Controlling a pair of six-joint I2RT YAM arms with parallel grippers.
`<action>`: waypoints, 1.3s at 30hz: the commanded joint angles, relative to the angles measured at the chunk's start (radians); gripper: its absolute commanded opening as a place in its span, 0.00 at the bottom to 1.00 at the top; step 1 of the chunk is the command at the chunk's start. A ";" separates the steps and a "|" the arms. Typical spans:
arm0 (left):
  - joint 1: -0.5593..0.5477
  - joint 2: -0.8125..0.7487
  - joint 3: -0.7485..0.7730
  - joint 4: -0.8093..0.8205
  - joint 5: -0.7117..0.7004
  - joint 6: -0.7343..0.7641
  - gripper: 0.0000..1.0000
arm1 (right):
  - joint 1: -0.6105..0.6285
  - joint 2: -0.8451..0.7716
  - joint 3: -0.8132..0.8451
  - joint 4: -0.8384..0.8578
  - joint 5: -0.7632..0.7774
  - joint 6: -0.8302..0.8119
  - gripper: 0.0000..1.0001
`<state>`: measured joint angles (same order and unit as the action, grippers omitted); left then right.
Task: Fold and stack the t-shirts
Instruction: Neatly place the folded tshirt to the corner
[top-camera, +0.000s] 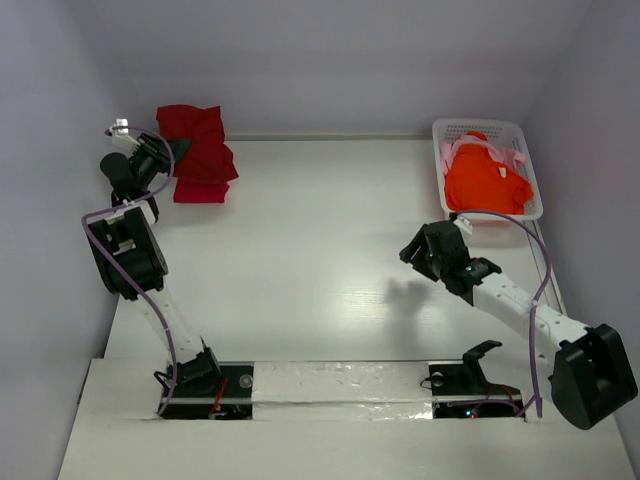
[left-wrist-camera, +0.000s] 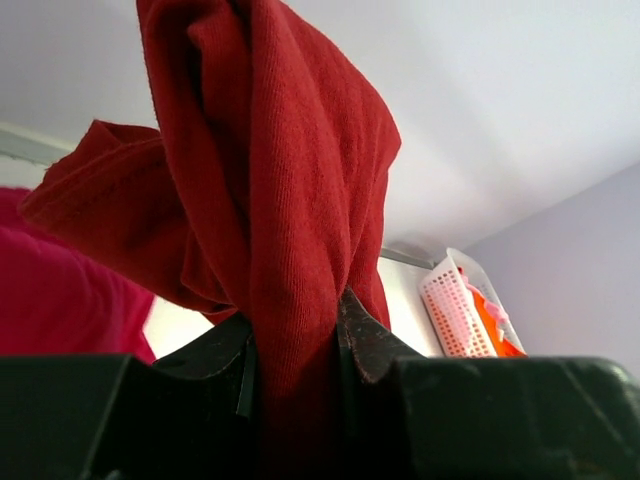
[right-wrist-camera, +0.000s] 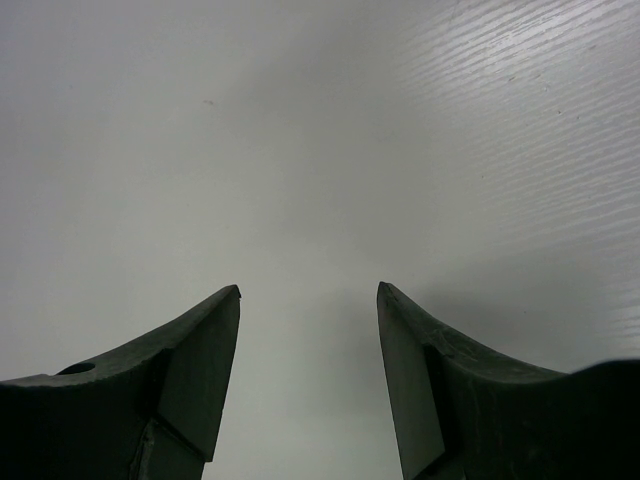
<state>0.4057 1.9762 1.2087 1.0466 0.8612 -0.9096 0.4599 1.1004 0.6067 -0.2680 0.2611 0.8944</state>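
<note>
My left gripper (top-camera: 180, 150) is at the far left corner, shut on a bunched fold of the dark red t-shirt (top-camera: 197, 138). In the left wrist view that cloth (left-wrist-camera: 290, 190) rises from between the jaws of the gripper (left-wrist-camera: 295, 340). Under it lies the crimson-pink t-shirt (top-camera: 201, 192), folded flat, also at the left of the wrist view (left-wrist-camera: 60, 300). The bright orange t-shirt (top-camera: 486, 182) and the pale pink t-shirt (top-camera: 492, 150) lie in the basket. My right gripper (top-camera: 413, 252) hovers open over bare table right of the middle, nothing between its fingers (right-wrist-camera: 308, 290).
A white lattice basket (top-camera: 478, 123) stands at the far right corner, also seen from the left wrist (left-wrist-camera: 450, 310). Walls close the table at the back and both sides. Both arm bases sit at the near edge.
</note>
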 joint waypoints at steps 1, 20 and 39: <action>0.007 0.021 0.107 0.018 0.024 0.034 0.00 | 0.006 -0.001 0.008 0.049 0.003 -0.003 0.63; 0.016 0.161 0.229 0.021 0.045 0.003 0.00 | 0.006 0.013 0.019 0.041 -0.003 0.000 0.62; 0.016 0.194 0.239 -0.109 -0.005 0.063 0.00 | 0.006 -0.010 0.016 0.027 0.004 0.003 0.62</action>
<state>0.4145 2.1818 1.3949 0.8940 0.8562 -0.8597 0.4599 1.1084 0.6067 -0.2611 0.2543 0.8944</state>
